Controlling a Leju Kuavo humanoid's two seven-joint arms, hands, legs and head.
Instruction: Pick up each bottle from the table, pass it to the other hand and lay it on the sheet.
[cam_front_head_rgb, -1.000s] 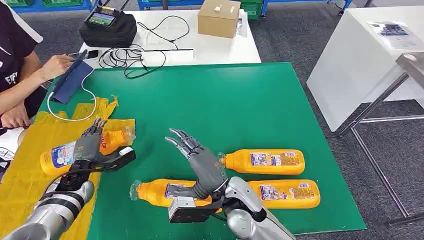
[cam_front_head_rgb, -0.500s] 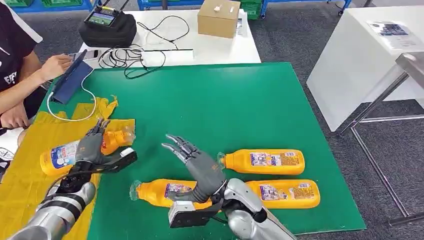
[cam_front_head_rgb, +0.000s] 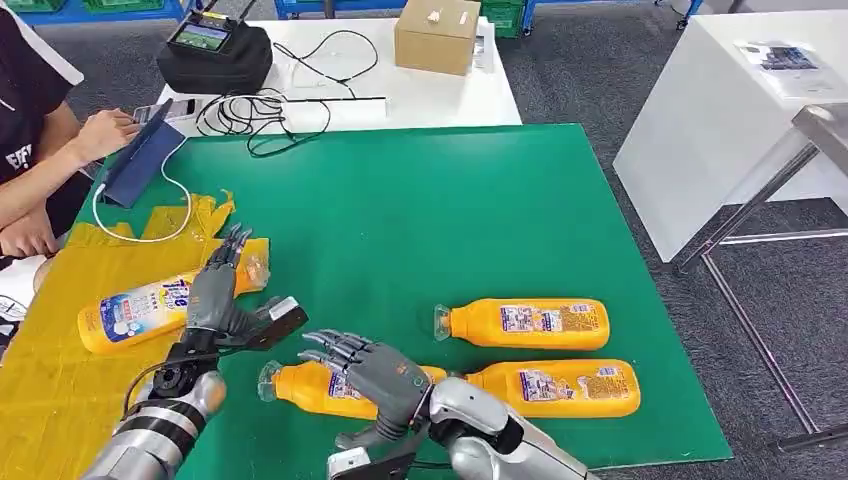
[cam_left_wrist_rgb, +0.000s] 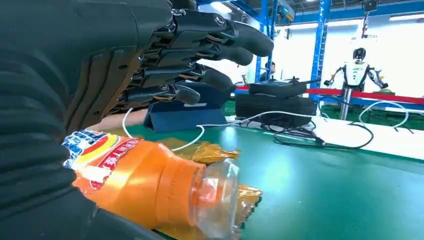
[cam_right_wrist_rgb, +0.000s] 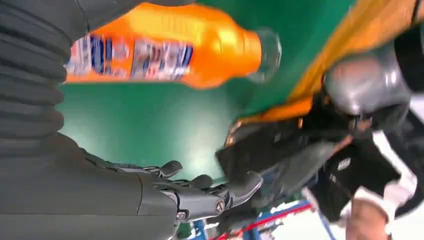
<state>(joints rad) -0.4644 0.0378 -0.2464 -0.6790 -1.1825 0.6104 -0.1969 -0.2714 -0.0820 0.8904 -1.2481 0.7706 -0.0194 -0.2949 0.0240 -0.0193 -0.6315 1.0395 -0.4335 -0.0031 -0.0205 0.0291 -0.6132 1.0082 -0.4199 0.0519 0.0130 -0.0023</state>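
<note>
One orange bottle (cam_front_head_rgb: 140, 310) lies on the yellow sheet (cam_front_head_rgb: 60, 380), its clear cap towards the green mat (cam_front_head_rgb: 420, 210). My left hand (cam_front_head_rgb: 222, 300) is open just beside its neck, fingers stretched out above the bottle (cam_left_wrist_rgb: 150, 185) in the left wrist view. Three more orange bottles lie on the mat: a near-left one (cam_front_head_rgb: 310, 385), a near-right one (cam_front_head_rgb: 560, 388) and one behind them (cam_front_head_rgb: 525, 323). My right hand (cam_front_head_rgb: 378, 372) hovers open over the near-left bottle (cam_right_wrist_rgb: 165, 50), its fingers (cam_right_wrist_rgb: 200, 195) spread and apart from it.
A person (cam_front_head_rgb: 40, 130) sits at the far left with a blue tablet (cam_front_head_rgb: 145, 160) and a white cable (cam_front_head_rgb: 150, 235) trailing onto the sheet. A black case (cam_front_head_rgb: 215, 55), loose cables and a cardboard box (cam_front_head_rgb: 437, 35) stand behind the mat. A white table (cam_front_head_rgb: 720, 110) stands to the right.
My left hand has slid right off the bottle on the sheet, which stays lying there. My right hand has dropped from above the mat down over the near-left bottle.
</note>
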